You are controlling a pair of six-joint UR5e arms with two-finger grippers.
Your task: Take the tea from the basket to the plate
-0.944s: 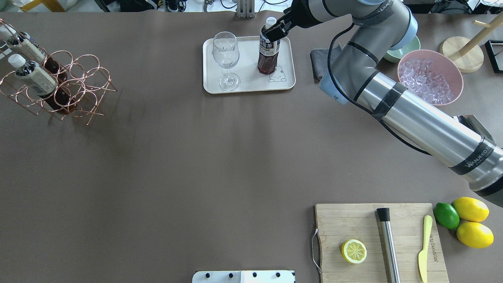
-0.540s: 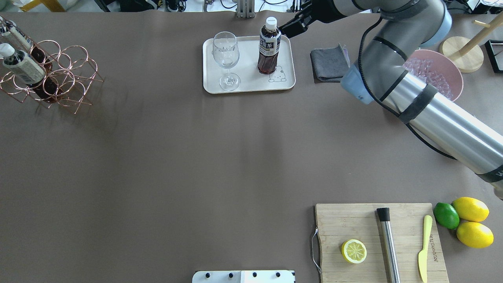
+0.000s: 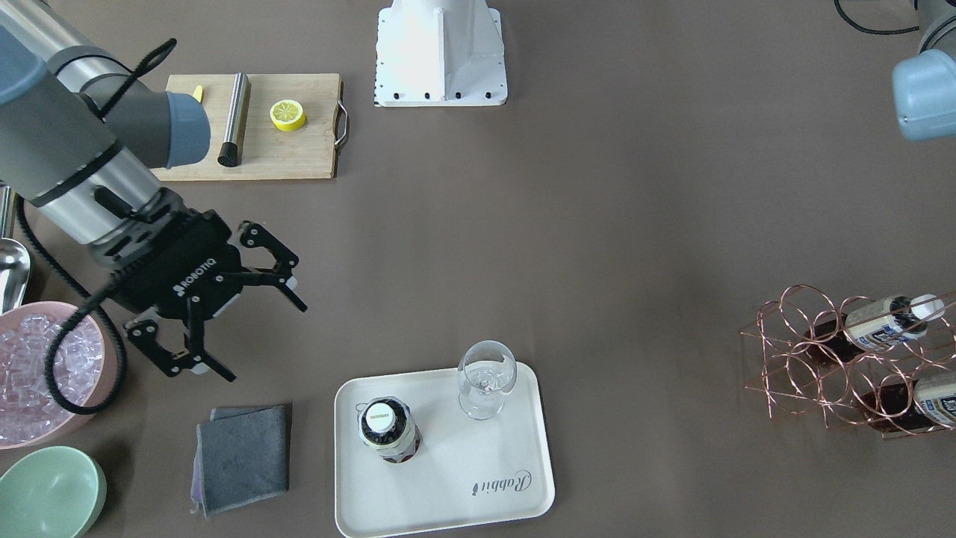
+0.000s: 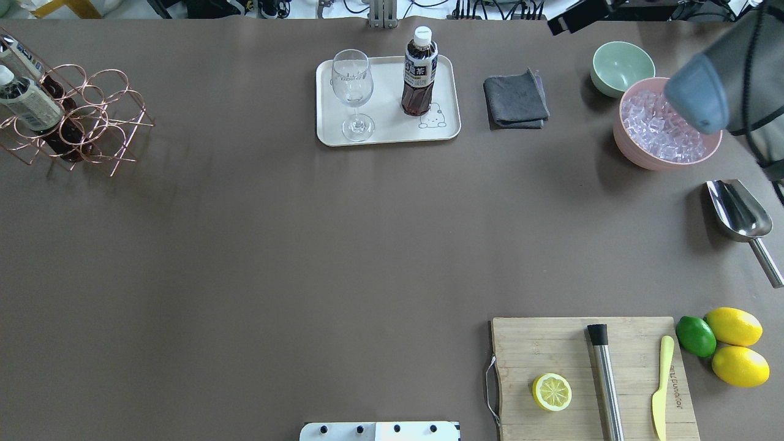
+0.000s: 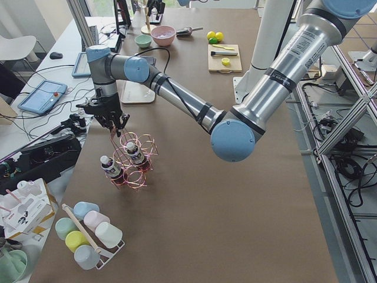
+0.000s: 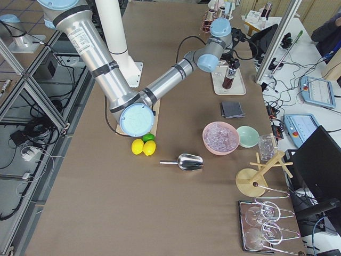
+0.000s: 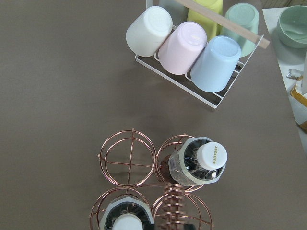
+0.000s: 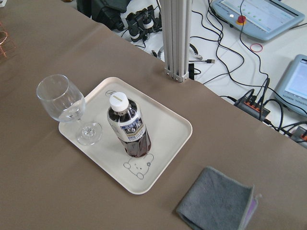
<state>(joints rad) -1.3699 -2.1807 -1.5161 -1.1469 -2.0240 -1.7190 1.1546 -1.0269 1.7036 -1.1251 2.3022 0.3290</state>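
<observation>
A tea bottle (image 4: 419,73) stands upright on the cream plate (image 4: 386,125), next to a wine glass (image 4: 352,92); the bottle also shows in the front view (image 3: 387,427) and in the right wrist view (image 8: 128,127). My right gripper (image 3: 261,340) is open and empty, up and to the side of the plate (image 3: 448,493), above the grey cloth. The copper wire basket (image 4: 92,116) sits at the far left with two more tea bottles (image 7: 196,160) in it. My left gripper (image 5: 112,122) is at the top of the basket's handle, shut on it.
A grey cloth (image 4: 516,98), a green bowl (image 4: 618,64), a pink bowl of ice (image 4: 661,128) and a metal scoop (image 4: 738,214) lie to the right. A cutting board (image 4: 539,343) with a lemon half, muddler and knife is front right. A cup rack (image 7: 192,43) stands beyond the basket.
My right gripper has let go of the tea bottle on the plate and drawn back to the right. The basket has moved left.
</observation>
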